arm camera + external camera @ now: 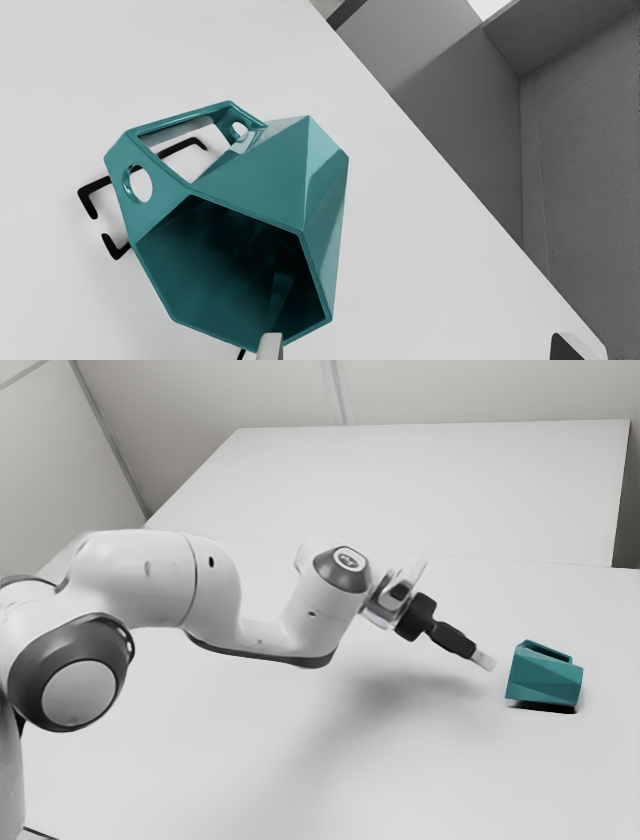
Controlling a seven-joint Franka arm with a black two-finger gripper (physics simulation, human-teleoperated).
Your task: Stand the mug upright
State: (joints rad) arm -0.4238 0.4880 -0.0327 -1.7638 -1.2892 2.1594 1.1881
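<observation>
Lying on its side on the table (230, 760), the teal mug (255, 175) points its open mouth and dark, shadowed inside toward the gripper (486, 661), whose fingers (270, 347) stand apart.

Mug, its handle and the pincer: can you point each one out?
Mug (260, 175): wrist view, on its outer wall.
Handle (166, 192): wrist view, beside the round hole nearer the mug's mouth.
Pincer (484, 660): exterior view, at the fingertips.
</observation>
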